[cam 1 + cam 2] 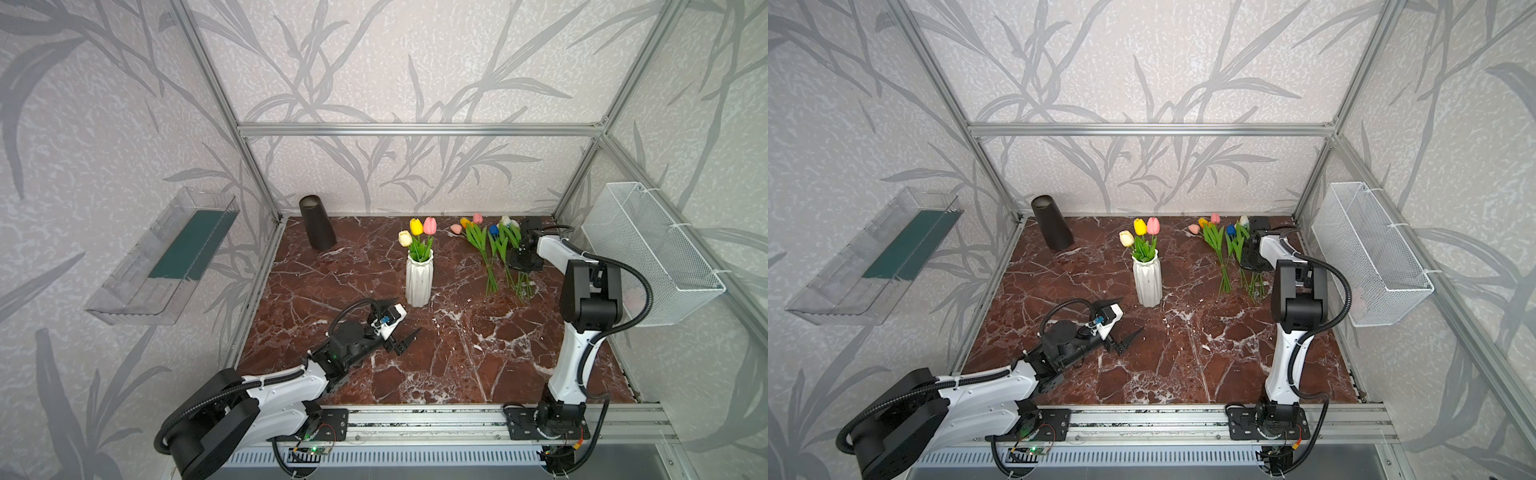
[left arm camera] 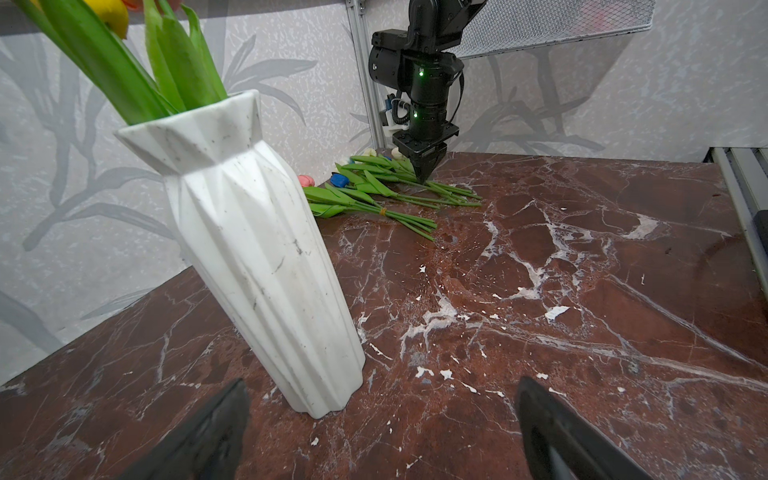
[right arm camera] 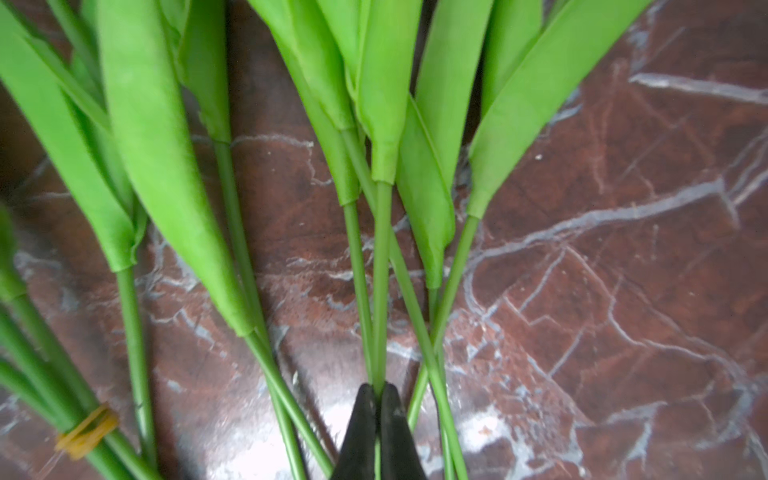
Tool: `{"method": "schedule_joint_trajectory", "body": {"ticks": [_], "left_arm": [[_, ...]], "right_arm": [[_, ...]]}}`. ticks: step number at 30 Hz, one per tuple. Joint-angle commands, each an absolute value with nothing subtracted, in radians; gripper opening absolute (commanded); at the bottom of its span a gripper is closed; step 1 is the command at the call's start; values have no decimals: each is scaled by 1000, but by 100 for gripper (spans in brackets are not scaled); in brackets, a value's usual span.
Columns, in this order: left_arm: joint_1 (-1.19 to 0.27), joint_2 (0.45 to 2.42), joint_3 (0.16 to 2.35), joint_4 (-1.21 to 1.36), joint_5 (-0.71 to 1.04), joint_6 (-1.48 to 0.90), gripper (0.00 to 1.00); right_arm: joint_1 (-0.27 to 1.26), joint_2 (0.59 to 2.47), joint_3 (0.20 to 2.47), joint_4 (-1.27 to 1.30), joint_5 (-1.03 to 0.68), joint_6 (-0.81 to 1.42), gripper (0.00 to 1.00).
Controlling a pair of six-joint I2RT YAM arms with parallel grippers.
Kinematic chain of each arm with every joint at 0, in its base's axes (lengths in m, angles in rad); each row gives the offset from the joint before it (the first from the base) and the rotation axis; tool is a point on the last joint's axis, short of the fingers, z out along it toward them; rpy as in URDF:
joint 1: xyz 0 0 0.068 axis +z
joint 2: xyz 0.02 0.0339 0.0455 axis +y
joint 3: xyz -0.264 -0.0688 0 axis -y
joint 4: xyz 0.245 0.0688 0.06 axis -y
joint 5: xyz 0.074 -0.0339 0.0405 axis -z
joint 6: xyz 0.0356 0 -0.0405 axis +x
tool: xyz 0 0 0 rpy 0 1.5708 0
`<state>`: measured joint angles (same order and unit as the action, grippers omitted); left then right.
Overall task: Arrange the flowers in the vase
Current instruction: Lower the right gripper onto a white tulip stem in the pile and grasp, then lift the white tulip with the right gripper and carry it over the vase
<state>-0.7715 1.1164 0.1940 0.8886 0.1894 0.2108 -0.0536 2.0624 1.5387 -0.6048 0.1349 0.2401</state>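
Flowers lie loose on the desk, right of the vase. Right jaws are pinched closed on one thin stem among them. Left jaws are spread wide, holding nothing, near the vase.

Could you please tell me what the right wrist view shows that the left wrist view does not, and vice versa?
Only the right wrist view: up close, the right end effector shut on a thin green stem. Only the left wrist view: the white vase with tulips in it, the left end effector open near it, and a blue head. Both: the flowers lying on the marble table and the yellow band tying one bundle.
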Motion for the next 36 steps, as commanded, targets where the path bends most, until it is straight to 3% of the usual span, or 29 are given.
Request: {"method": "schedule_joint_trajectory", "body": {"ticks": [1,12,18,23,30,36], "left_arm": [[-778,1110,220,892,207,230,99],[-779,1049,200,899,201,219,99],[-779,980,187,854,162,228,99],[-780,987,187,864,172,221,99],[-780,1005,181,893,176,222,99],[-780,1021,184,897,175,226,99]], "right_arm": [[-55,1967,1521,-619,147,263,1],[-55,1618,1316,-463,53,277,0],[-39,1341,1089,-147,-122,238,0],[-15,1166,865,276,-363,238,0],[132,1093,685,767,-552,250,0],[333,1167,712,916,-560,239,0]]}}
